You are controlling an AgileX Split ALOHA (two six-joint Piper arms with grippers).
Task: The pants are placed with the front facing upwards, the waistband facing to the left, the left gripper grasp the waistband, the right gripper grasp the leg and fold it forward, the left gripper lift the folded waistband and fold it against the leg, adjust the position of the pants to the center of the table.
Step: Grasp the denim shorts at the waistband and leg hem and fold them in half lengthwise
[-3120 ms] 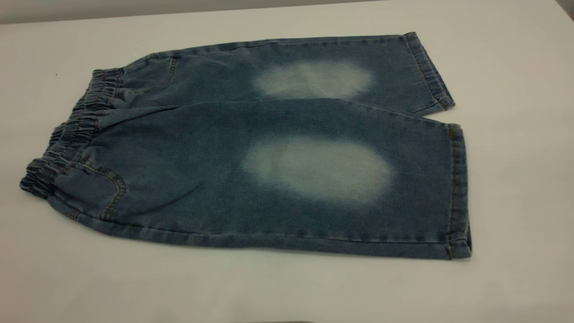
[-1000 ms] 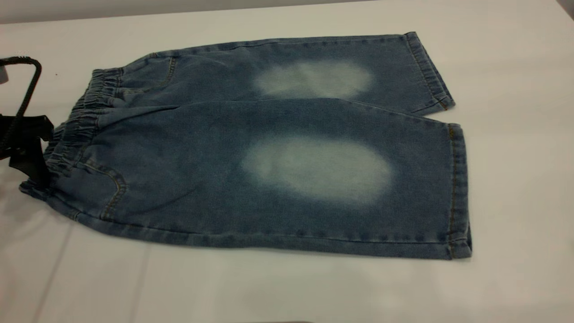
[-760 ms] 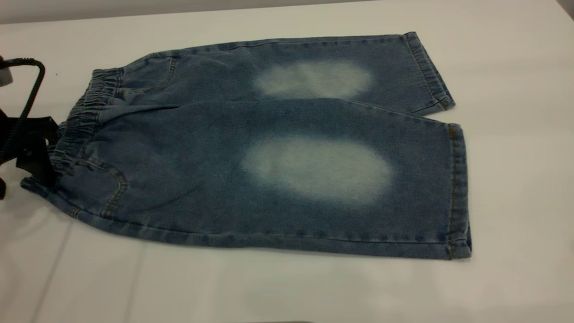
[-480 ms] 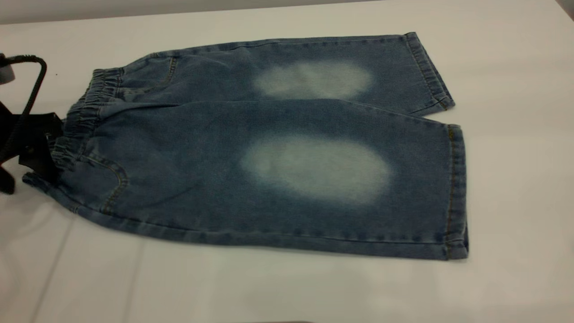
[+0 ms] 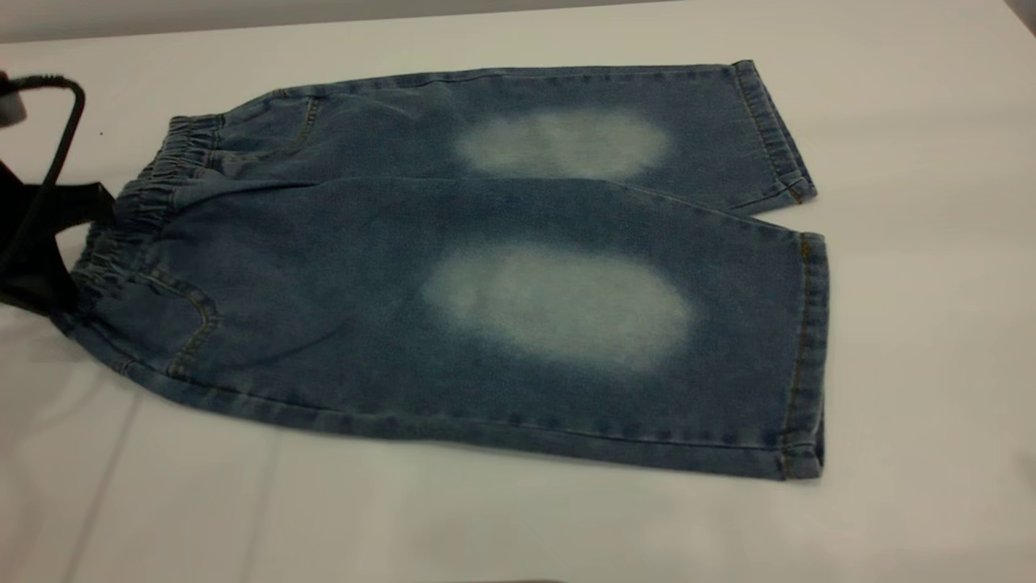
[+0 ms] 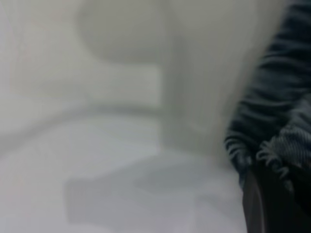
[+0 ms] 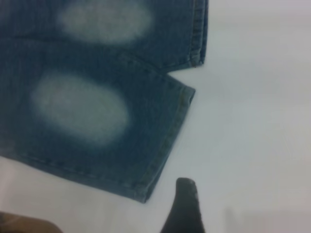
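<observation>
The pants (image 5: pixel 486 267) are lying flat on the white table (image 5: pixel 931 324), front side up, with the waistband (image 5: pixel 133 219) pointing to the exterior view's left and both leg hems to its right. There are no containers on the table; the only pockets showing are the 2 stitched ones just inside the waistband, and what they hold cannot be told.

The denim is mid blue with 1 pale faded oval on each of the 2 legs, and tan stitching is running along the hems and pocket edges. The waistband is darker and gathered into tight ruffles.

The left gripper (image 5: pixel 69 247) is sitting at the near corner of the waistband, its black fingers (image 6: pixel 262 204) closed on the ruched edge, with a thin black cable (image 5: pixel 61 138) arching above it.

The right gripper (image 7: pixel 184 208) is hovering over bare table just beside the near leg's hem corner, touching nothing; its fingers stand well apart.
</observation>
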